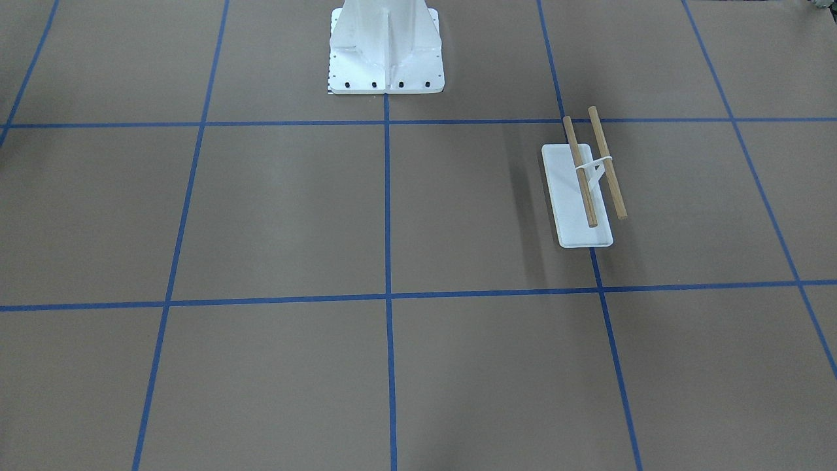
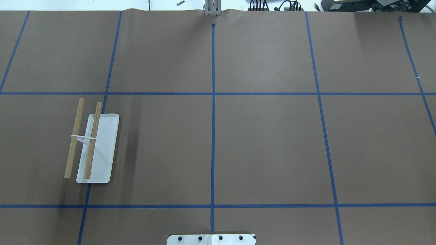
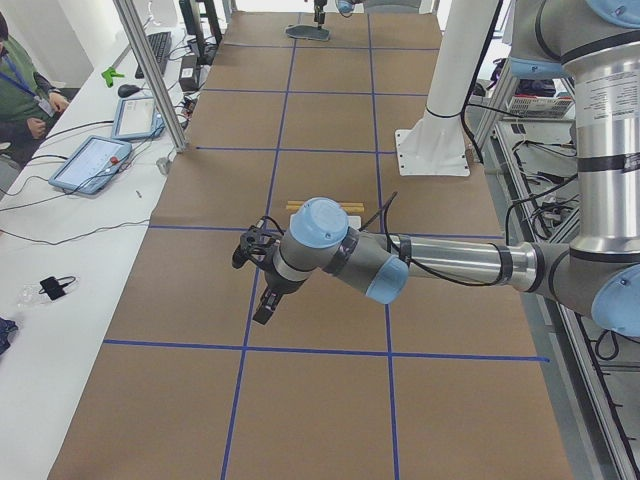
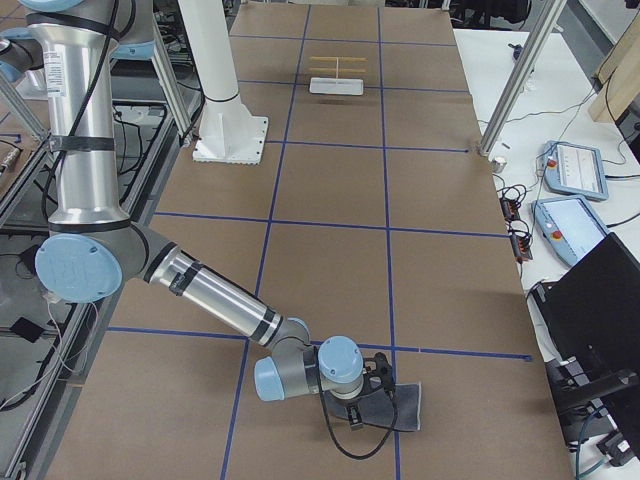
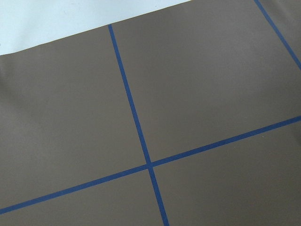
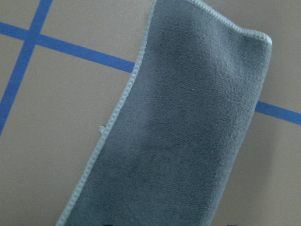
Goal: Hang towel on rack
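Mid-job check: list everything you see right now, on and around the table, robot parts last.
towel: one, dark grey with a lighter stitched edge, lying on the table at the robot's right end.
rack: one, white base with two brown dowels, on the robot's left side, nothing hung on it.
pedestal: one, white, bolted at the robot's edge.
tape grid: blue, across the brown table.
tablets: two, on the white side bench.
operator: one, green top, at that bench.
left gripper: above the table's left end; jaws open.
right gripper: at the towel; jaws open.
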{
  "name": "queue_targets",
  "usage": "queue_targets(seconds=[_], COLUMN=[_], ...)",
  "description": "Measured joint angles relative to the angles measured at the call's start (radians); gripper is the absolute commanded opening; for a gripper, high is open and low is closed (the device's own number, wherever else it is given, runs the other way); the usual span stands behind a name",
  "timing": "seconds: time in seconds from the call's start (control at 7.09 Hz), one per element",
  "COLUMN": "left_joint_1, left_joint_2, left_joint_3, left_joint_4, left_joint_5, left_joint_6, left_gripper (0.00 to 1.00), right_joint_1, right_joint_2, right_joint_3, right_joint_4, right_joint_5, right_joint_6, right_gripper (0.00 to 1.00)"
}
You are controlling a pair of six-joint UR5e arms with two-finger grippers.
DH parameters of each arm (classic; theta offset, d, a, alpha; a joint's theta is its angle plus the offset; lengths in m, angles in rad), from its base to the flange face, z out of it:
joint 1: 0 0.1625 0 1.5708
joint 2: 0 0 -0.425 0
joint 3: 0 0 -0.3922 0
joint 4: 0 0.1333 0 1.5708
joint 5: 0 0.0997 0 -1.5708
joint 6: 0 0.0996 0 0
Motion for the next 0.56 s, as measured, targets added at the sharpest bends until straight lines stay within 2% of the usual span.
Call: queue_targets(seconds=[0.56], left_joint_1=[-0.001], left_joint_2=[0.005], left_joint_3=[0.0], left_joint_4=[0.0], left_joint_5=[0.0], left_joint_6=[0.001], left_gripper=[0.99], right_joint_1=[-0.001], right_joint_2=[0.01], right_joint_3=[-0.019], right_joint_4=[0.0], right_joint_5=[-0.03], right_joint_6=[0.003], right_gripper=[0.67])
